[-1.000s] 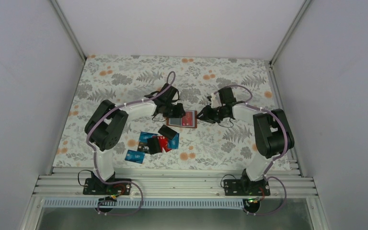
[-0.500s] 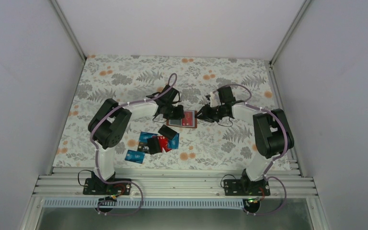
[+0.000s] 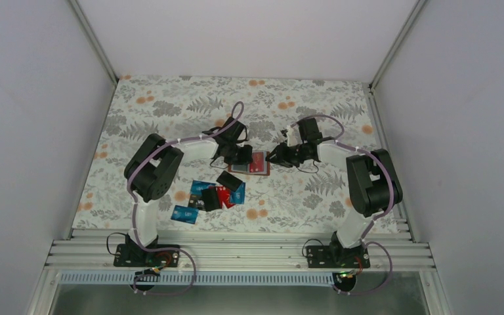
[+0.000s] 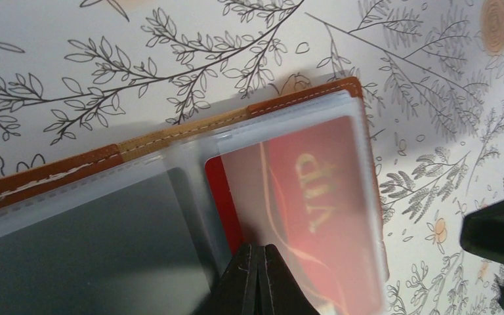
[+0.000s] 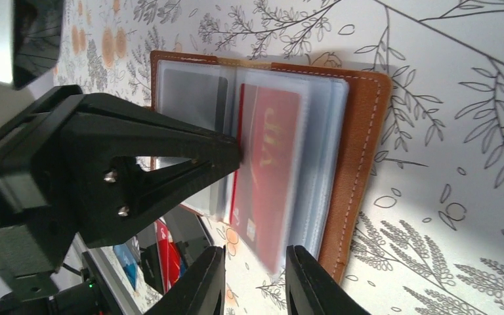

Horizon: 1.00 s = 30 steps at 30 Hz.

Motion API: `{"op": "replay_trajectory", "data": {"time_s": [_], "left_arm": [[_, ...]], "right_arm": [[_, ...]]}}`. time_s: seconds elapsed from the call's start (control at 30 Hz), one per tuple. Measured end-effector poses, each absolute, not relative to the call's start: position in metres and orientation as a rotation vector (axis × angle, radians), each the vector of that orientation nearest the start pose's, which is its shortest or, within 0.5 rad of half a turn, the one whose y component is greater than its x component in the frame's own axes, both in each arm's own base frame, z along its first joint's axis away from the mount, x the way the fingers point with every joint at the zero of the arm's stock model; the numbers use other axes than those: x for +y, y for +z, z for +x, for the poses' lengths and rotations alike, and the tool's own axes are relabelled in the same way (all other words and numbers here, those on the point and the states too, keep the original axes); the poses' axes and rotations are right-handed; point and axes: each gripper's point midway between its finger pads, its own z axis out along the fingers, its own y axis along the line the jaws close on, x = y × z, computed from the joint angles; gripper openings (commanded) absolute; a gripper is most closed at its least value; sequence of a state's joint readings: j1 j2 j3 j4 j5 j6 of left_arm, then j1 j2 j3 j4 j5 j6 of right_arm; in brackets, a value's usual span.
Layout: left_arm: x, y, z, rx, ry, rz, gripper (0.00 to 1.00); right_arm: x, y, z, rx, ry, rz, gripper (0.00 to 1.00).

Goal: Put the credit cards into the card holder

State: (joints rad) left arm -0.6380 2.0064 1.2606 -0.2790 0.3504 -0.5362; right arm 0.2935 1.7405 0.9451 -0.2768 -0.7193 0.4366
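The table, under a floral cloth, is carrying everything, and the card holder is lying open and flat near its middle, between the two arms, so that its clear sleeves are facing up for loading. The loose credit cards, blue, red and black, are waiting in an overlapping heap just beside the card holder, on its near left side, within the left arm's reach.

Inside the card holder, a red card is sitting in the sleeve on its right-hand half, with only a thin strip showing bare at the sleeve's mouth by the fold. It appears almost fully seated.

The left tool is coming in from the card holder's left side with its fingers pressed together and nothing between them. The joined tips are touching that exposed red edge, probably to nudge the card home.

The right tool is waiting at the card holder's right side with its fingers partly apart, straddling the end of the loaded sleeve, likely to steady it. Whether they are touching it I cannot tell.
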Motion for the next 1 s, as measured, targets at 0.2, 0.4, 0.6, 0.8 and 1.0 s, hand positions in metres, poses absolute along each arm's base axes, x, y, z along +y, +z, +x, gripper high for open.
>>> {"op": "replay_trajectory", "data": {"time_s": [0.2, 0.4, 0.6, 0.8, 1.0], "left_arm": [[-0.329, 0.024, 0.345, 2.76, -0.827, 0.275, 0.02], [-0.33, 0.024, 0.346, 2.755, -0.829, 0.275, 0.02], [-0.33, 0.023, 0.346, 2.754, -0.83, 0.272, 0.02], [-0.329, 0.023, 0.346, 2.754, -0.83, 0.272, 0.02], [-0.329, 0.022, 0.346, 2.754, -0.83, 0.272, 0.02]], "right_arm": [[0.222, 0.06, 0.325, 2.702, 1.238, -0.076, 0.27], [0.226, 0.048, 0.322, 2.732, 1.26, -0.069, 0.27], [0.23, 0.041, 0.319, 2.751, 1.272, -0.076, 0.27], [0.235, 0.039, 0.321, 2.751, 1.28, -0.082, 0.27], [0.238, 0.031, 0.32, 2.776, 1.283, -0.068, 0.27]]}}
